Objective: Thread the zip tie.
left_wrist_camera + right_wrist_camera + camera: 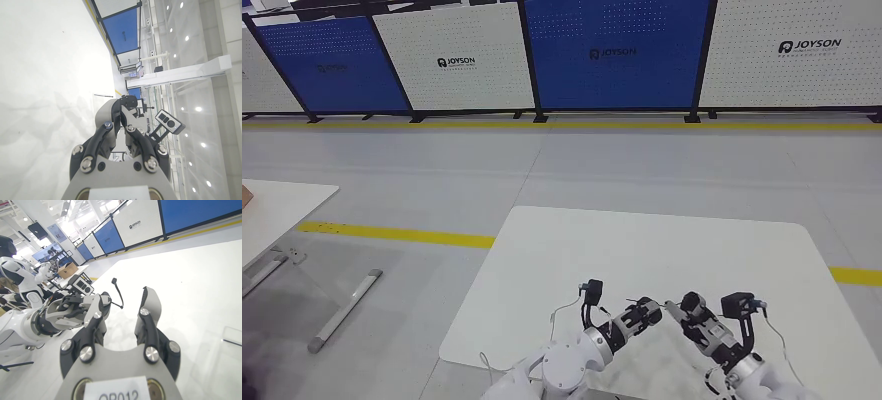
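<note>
A black zip tie (119, 294) sticks out from my left gripper (94, 301), which is shut on its tail end. The strap bends upward to its square head (114, 280). My right gripper (125, 290) is open, and the strap hangs between its two fingers without touching either pad. In the top view both grippers meet tip to tip near the table's front edge, left gripper (650, 312) and right gripper (679, 305). In the left wrist view my left gripper (121, 107) has its fingers pressed together, with the right gripper (129, 100) just beyond.
The white table (642, 250) is bare around the grippers. A clear plastic piece with a thin dark edge lies flat on the table beside the right arm. Fence panels stand far behind.
</note>
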Motion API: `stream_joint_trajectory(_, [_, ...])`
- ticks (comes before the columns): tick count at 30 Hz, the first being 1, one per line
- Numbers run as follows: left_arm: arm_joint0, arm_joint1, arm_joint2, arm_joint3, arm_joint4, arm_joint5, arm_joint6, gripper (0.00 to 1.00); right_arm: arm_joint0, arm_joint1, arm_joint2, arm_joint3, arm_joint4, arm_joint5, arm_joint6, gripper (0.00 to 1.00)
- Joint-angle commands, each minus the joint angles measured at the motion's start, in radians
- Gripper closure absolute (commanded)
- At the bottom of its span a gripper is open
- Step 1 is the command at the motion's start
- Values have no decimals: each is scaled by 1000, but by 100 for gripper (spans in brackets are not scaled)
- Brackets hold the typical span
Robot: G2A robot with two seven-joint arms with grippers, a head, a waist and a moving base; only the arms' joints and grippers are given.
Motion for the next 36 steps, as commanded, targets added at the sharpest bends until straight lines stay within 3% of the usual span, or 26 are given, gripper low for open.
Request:
stream_joint_trajectory(1, [0, -1, -1, 1, -1, -1, 3, 100, -1, 2, -1, 1, 1, 0, -4, 75])
stream_joint_trajectory(3, [0, -1, -2, 2, -2, -2, 4, 100, -1, 4, -2, 2, 2, 0, -9, 78])
stream_joint_trajectory(6, [2, -1, -6, 4, -7, -7, 4, 100, -1, 7, -3, 3, 6, 0, -14, 100])
stream_joint_trajectory(27, [10, -2, -3, -7, -1, -15, -10, 100, 13, 22, -29, 6, -14, 0, -20, 100])
stream_joint_trajectory(28, [9, -2, -3, -6, -1, -14, -10, 98, 12, 23, -28, 6, -12, 0, -23, 100])
stream_joint_trajectory(29, [9, -2, -3, -4, -1, -12, -10, 86, 12, 23, -27, 6, -11, 0, -25, 100])
stream_joint_trajectory(32, [5, -3, 1, 1, 8, -1, -5, 64, 9, 26, -25, 6, -10, 0, -32, 100])
stream_joint_trajectory(36, [-3, -6, 4, 15, 2, -1, 1, 64, 6, 29, -21, 8, -10, 0, -38, 100])
